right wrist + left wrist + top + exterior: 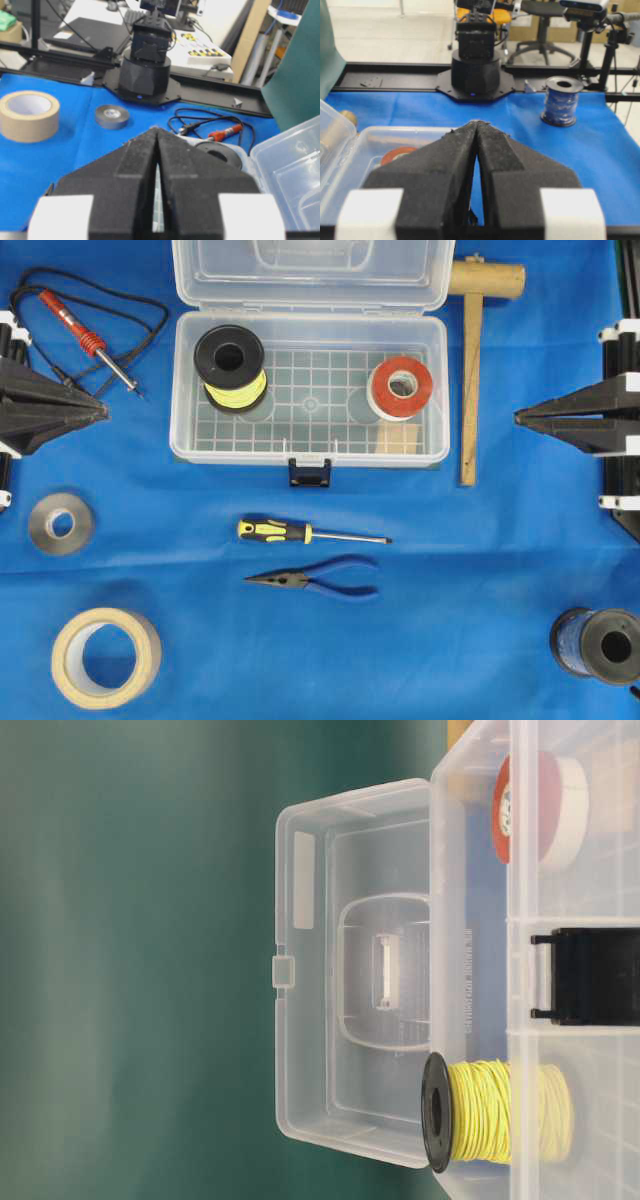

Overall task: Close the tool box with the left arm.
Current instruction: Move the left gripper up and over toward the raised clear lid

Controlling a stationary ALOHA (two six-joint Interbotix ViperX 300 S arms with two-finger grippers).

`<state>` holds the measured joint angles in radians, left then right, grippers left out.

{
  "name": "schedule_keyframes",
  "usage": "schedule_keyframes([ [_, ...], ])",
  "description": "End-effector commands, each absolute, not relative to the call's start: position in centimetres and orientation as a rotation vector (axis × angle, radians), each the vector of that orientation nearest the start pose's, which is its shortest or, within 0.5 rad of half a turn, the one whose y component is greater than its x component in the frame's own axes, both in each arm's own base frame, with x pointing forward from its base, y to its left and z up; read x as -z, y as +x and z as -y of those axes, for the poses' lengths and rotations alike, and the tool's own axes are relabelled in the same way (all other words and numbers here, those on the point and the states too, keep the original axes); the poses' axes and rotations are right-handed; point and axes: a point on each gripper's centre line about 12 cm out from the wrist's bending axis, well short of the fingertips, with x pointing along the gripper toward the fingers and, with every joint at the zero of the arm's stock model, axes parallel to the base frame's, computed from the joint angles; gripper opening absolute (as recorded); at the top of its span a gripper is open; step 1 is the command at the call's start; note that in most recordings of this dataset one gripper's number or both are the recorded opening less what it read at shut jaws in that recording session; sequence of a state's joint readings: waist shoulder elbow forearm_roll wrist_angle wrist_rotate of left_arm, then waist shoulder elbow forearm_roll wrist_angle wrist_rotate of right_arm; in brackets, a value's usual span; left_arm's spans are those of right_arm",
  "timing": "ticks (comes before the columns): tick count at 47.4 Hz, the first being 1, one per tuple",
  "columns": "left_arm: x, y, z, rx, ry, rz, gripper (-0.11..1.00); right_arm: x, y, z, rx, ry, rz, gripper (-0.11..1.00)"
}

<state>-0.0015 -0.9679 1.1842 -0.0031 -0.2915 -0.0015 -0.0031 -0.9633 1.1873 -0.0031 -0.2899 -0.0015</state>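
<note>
The clear plastic tool box [310,447] stands open at the top middle, its lid [313,270] laid back and its black latch [310,472] facing the front. Inside lie a yellow wire spool [231,367] and a red-and-white tape roll [401,387]. From table level the lid [350,970] leans back behind the box. My left gripper [104,410] sits at the left edge, tips pointing toward the box and well short of it, shut on nothing [478,123]. At the right edge my right gripper [518,418] is shut and empty too [157,130].
A soldering iron [90,337] with cable lies at the back left, and a wooden mallet [472,360] right of the box. In front lie a screwdriver [300,532] and blue pliers [320,580]. Grey tape [61,523], masking tape [105,657] and a blue wire spool [598,645] sit nearer the edges.
</note>
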Motion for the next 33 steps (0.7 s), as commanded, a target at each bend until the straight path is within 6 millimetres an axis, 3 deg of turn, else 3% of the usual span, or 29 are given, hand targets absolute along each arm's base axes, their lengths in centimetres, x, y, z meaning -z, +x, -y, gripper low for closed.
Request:
schedule_keyframes([
  [1,-29.5,20.3,-0.4,-0.023,-0.020,0.084,0.00,-30.1,20.1,0.2,0.012,-0.005,0.095,0.00],
  [12,-29.7,21.8,-2.8,-0.131,-0.015,0.095,0.00,-29.5,20.6,0.5,0.024,-0.005,0.051,0.00],
  [26,-31.0,24.3,-8.6,-0.347,0.013,0.063,0.02,-29.5,20.6,0.5,0.025,-0.005,0.051,0.00],
  [29,-31.3,24.8,-9.7,-0.380,0.027,0.059,0.11,-29.4,20.6,0.5,0.025,-0.005,0.044,0.00],
  [33,-31.8,25.5,-11.5,-0.432,0.035,0.062,0.34,-29.3,20.6,0.5,0.025,-0.005,0.040,0.00],
])
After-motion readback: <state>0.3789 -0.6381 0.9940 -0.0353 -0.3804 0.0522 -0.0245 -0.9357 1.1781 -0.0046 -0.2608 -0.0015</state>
